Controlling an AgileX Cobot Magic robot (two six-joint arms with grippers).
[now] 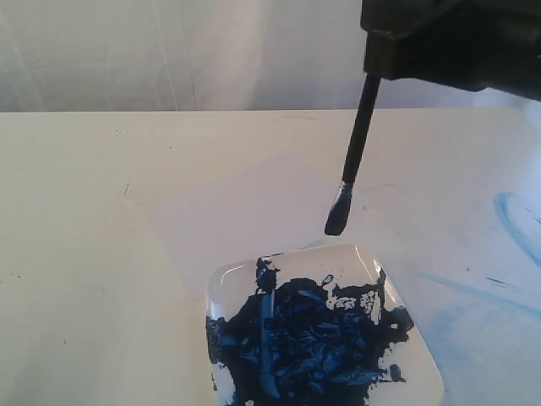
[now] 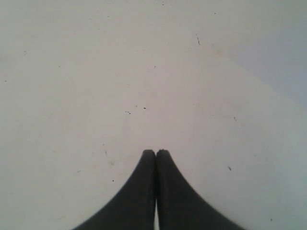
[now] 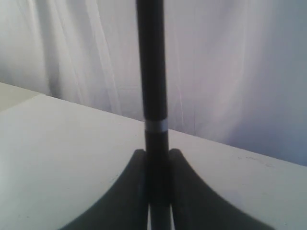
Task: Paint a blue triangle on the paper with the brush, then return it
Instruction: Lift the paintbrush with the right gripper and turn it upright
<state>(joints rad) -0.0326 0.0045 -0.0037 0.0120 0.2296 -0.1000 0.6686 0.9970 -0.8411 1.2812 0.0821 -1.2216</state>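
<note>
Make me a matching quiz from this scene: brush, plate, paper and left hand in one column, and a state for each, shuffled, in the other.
Column one
1. brush
2. plate
3. paper
4. left hand

Column two
A. shut, holding nothing
B. smeared with dark-blue paint
C. gripped in the right hand
D. blank

Pairs: 1-C, 2-B, 3-D, 4-A

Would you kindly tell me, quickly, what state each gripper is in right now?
Left gripper: closed, holding nothing.
Right gripper: closed on the brush.
</note>
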